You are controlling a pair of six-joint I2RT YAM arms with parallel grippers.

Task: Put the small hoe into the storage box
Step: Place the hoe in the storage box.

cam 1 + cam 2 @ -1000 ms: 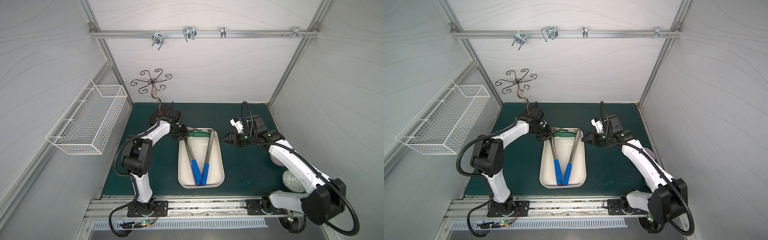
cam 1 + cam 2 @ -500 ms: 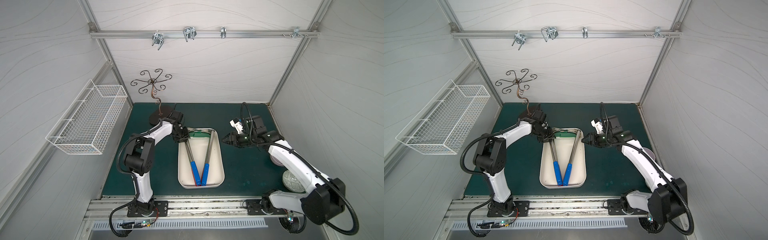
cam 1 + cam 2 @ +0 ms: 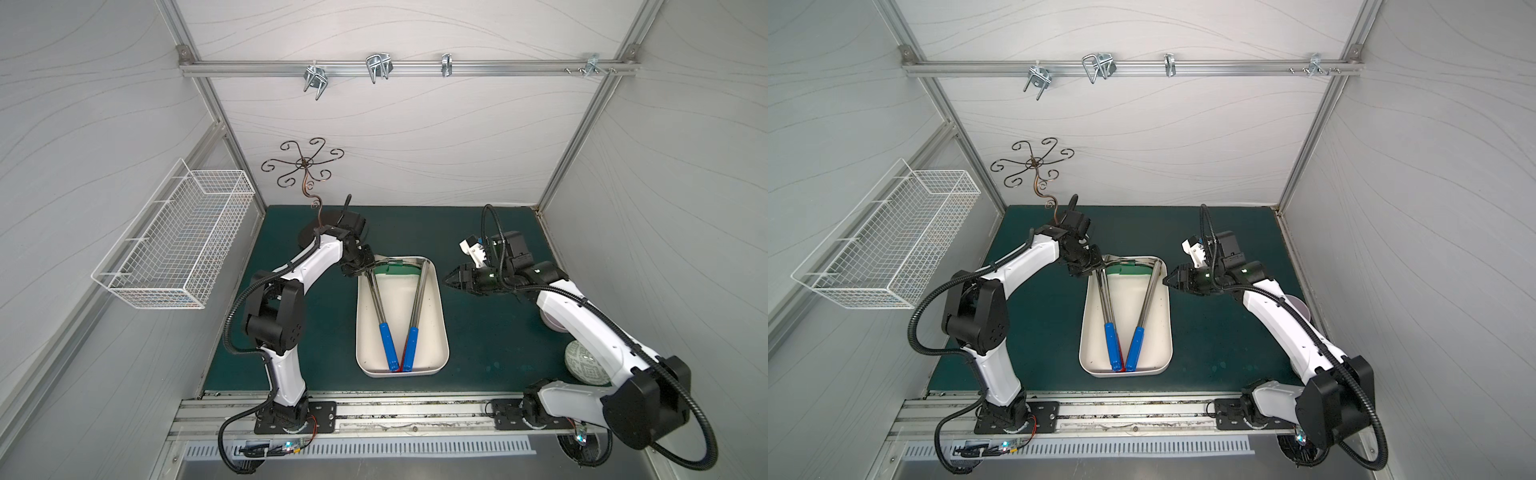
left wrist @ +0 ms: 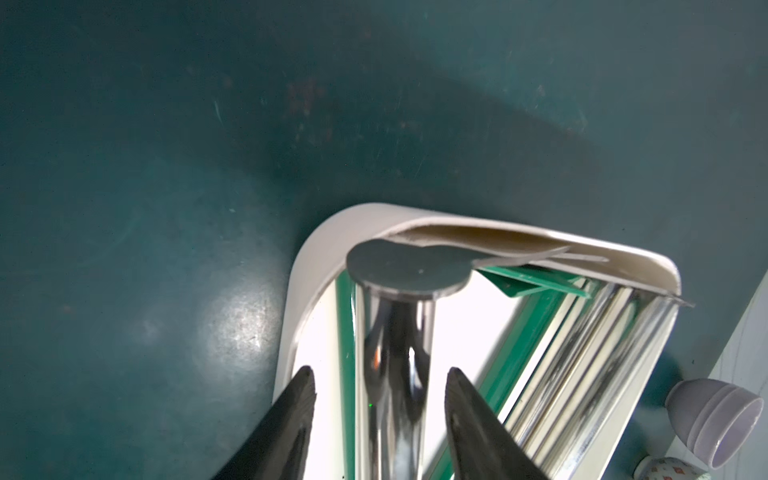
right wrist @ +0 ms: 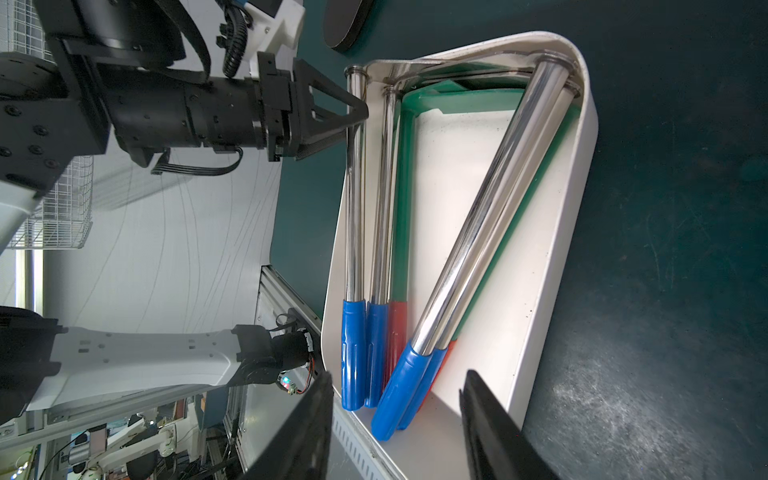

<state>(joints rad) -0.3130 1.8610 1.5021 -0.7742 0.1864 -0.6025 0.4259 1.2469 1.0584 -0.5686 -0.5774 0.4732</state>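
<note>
2 black fingers of the left gripper (image 4: 380, 370) are standing apart, straddling the chrome shaft of the small hoe (image 4: 395, 324) w/ a gap showing on each side. The jaws are open and gripping nothing. That hoe is lying inside the storage box (image 3: 397, 299), along its left wall. Its head end is sitting at the far left corner by the rim and its blue grip (image 3: 390, 347) is pointing at the near end.

A 2nd hoe (image 3: 419, 299) is lying in the same box, slanting in from the far right corner, so the 2 grips are nearly meeting in a V. Green and red bits are showing under the shafts. They could be reflections in the glossy floor or another tool; hard to tell.

The right gripper (image 5: 398, 374) is hovering just off the box's right rim near the far end, fingers apart w/ nothing between them.

The box is sitting mid-table on the dark green mat (image 3: 490, 332). Further out:
- a scrolled metal stand (image 3: 305, 166) is rising behind the left arm
- a white wire basket (image 3: 174, 249) is hanging on the left wall
- a lilac cup (image 4: 715, 419) and a patterned round piece (image 3: 582, 368) are sitting by the right arm
- a rail w/ hooks (image 3: 376, 68) is running across the back wall
</note>
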